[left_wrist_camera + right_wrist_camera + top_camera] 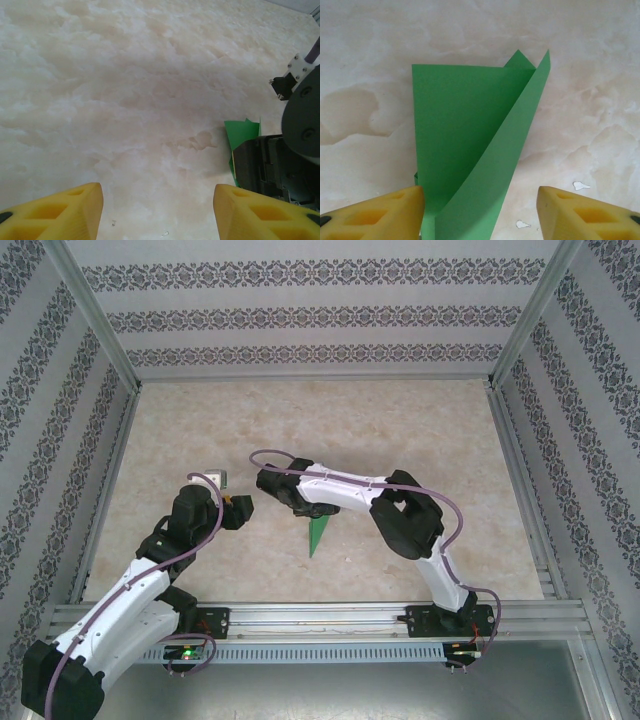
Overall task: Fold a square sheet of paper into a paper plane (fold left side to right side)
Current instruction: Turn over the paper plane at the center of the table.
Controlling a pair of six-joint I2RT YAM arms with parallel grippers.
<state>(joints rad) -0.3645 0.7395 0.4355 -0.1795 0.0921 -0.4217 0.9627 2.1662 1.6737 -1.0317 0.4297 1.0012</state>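
1. The paper [465, 130], folded to a narrow pointed shape with one flap lifted, lies near the middle of the table [420, 440].
2. The right gripper [480, 195] hangs over it with its fingers spread, the paper between them and not clamped.
3. The left gripper [157, 195] is just left of the paper, fingers apart and holding nothing.

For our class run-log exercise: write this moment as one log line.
green paper: partly folded, flap raised | left gripper: open, empty | right gripper: open, over paper
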